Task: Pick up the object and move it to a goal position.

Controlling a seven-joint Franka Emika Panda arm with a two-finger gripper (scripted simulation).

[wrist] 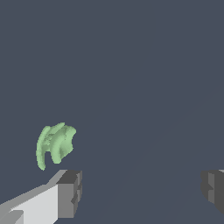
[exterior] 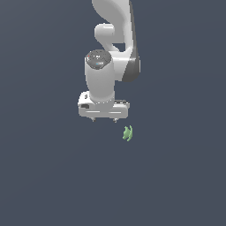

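Wrist view: my gripper (wrist: 140,192) is spread wide, nothing in it; object (wrist: 54,144) sits off to one side, grasp and move both left

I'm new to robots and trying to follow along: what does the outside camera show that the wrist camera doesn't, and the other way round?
Only the exterior view shows the white arm and where the fingers hang: open, with the green lump outside them toward the exterior view's right. Only the wrist view shows the grey finger pads close up and the lump's folded, leaf-like lobes. Both show the lump, not gripped, on a plain dark ground.
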